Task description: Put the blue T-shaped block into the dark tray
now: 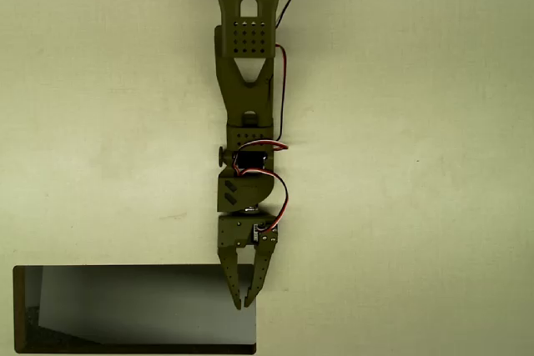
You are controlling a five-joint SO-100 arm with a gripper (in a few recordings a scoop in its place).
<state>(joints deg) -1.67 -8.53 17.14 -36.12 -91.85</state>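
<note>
The dark tray (125,310) lies at the bottom left of the overhead view, with a grey sheen inside and a thin brown rim. My olive-green arm reaches down from the top centre. Its gripper (244,301) hangs over the tray's right end, just inside the right rim. The two fingers meet at their tips, and I see nothing between them. The blue T-shaped block is out of view.
A pale, plain tabletop (400,206) spreads around the arm on both sides. Red and black wires (282,97) run along the arm's right side. The tray's lower edge sits close to the bottom of the picture.
</note>
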